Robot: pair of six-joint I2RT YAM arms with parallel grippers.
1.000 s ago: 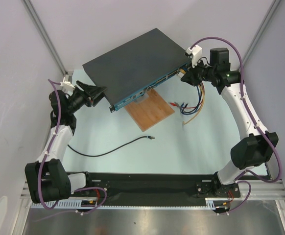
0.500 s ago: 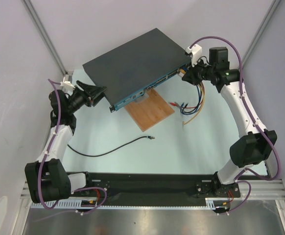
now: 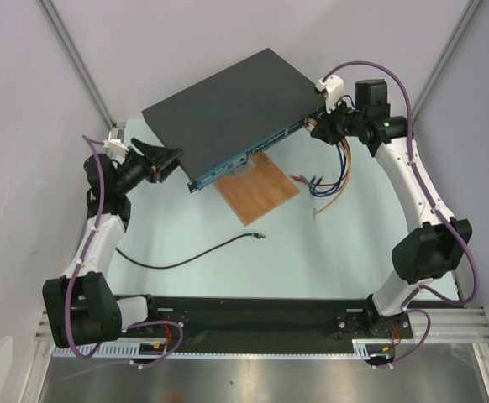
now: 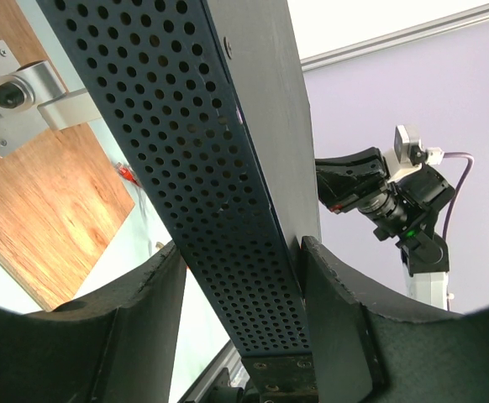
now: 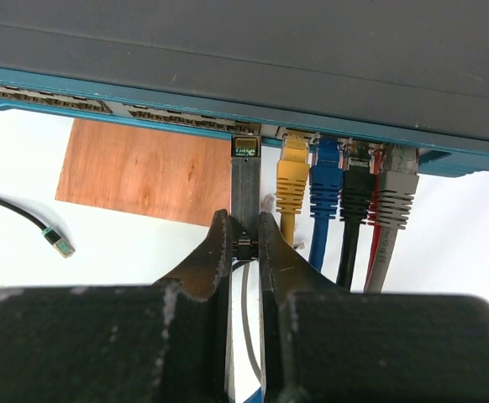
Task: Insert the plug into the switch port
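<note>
Two grippers sit at the ends of the switch box (image 3: 228, 105), one at each end. The left gripper (image 3: 176, 162) is about half open, with one finger on each side of the box's thin side wall full of little holes. It holds the box there by its left corner.

The right gripper (image 5: 244, 220) is at the other end, right in front of the blue face (image 3: 246, 156). Its fingers are pinched nearly together on a thin grey stick (image 5: 245, 189). The stick goes straight up from the fingers, and its top touches the blue face, where a tiny green and yellow spot shows. The stick is the plug.

Just to the right of those fingers, five cables are plugged into the face side by side: a yellow cable (image 5: 292, 180), a blue cable (image 5: 326, 180), a black one, a red one and a grey one (image 5: 394, 197). To the left of the fingers, along the same face, runs the row of switch ports (image 5: 186, 118).

The plug (image 5: 59, 242) is in the right gripper. Another one lies on the pale table (image 3: 312, 252), far to the left of the right gripper's fingers and well apart from the ports. Its thin black cable (image 3: 186, 260) runs away from it toward the left arm. A wooden board (image 5: 144, 172) lies flat under the box, between that other plug and the blue face.
</note>
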